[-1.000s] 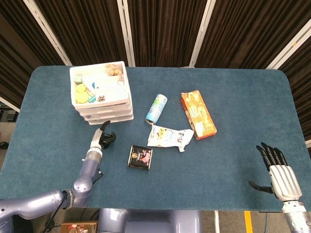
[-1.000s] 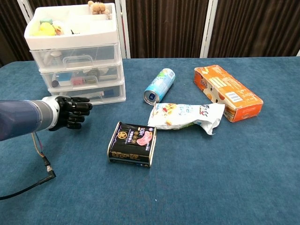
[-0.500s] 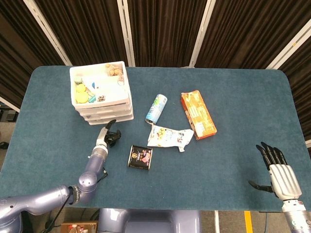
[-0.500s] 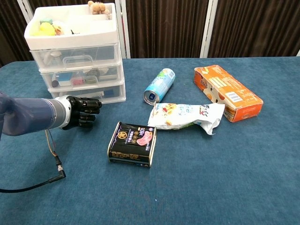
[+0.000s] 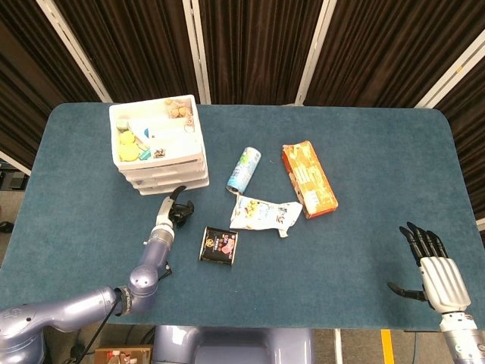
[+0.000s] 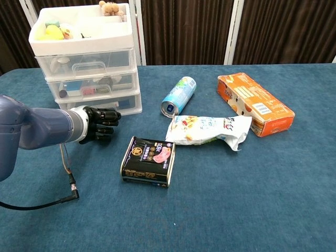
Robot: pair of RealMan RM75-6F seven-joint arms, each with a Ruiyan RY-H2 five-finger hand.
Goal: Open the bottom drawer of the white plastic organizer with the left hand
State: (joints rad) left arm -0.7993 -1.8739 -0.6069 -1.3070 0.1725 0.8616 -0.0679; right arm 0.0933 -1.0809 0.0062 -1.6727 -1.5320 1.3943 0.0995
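The white plastic organizer [image 5: 161,154] [image 6: 86,58] stands at the far left of the table, with three stacked drawers under an open top tray of small items. Its bottom drawer [image 6: 102,103] [image 5: 173,186] is closed. My left hand [image 5: 176,211] [image 6: 100,125] is low over the table just in front of that drawer's right half. Its dark fingers are curled in and hold nothing; I cannot tell whether they touch the drawer front. My right hand [image 5: 432,267] hovers at the near right edge with its fingers spread, and shows only in the head view.
A black tin [image 5: 219,245] [image 6: 148,160] lies just right of my left hand. Beyond it are a white snack bag [image 5: 265,214] [image 6: 209,129], a blue can [image 5: 244,169] [image 6: 178,95] on its side, and an orange box [image 5: 309,179] [image 6: 255,103]. A cable [image 6: 68,181] trails from my left arm.
My left hand has moved rightward and toward the organizer, ending close in front of the bottom drawer. The right hand has not moved.
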